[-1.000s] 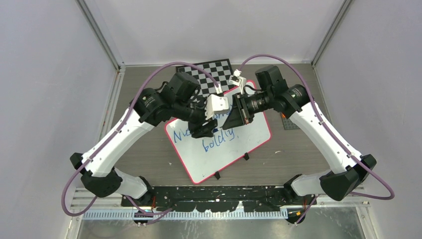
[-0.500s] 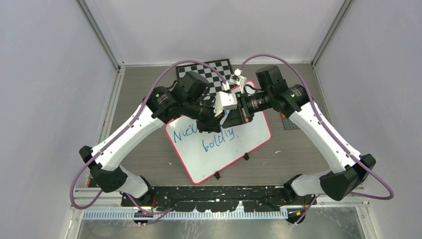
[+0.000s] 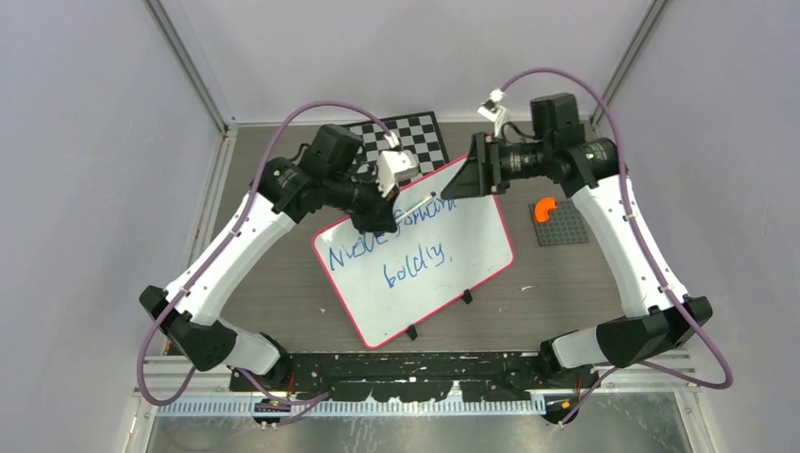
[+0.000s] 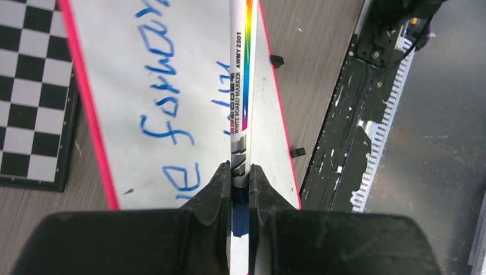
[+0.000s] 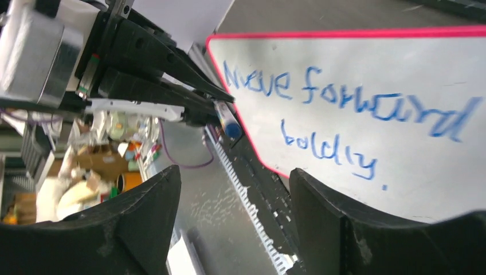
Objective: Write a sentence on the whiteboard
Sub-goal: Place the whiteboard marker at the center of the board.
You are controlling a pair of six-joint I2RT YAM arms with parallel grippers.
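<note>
Handover: marker [image 3: 420, 200] now with left gripper [image 3: 380, 220]

Top view: right gripper [image 3: 453, 187] has let go and drawn back, jaws spread. The left one pinches the marker over the whiteboard [image 3: 472, 260].
Left wrist: jaws pressed onto it.
Right wrist: sentence [image 5: 344, 109] looks complete, so the writing seems done.

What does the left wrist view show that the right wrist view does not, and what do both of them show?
Only the left wrist view: the checkered board beside the whiteboard, and the print and rainbow stripe on the marker, which is clamped in the left pincer.
Only the right wrist view: the whole sentence, both lines, and the right pincer, open with nothing in it.
Both: the whiteboard's red-pink rim, part of the blue lettering, and the marker held by the left pincer.
</note>
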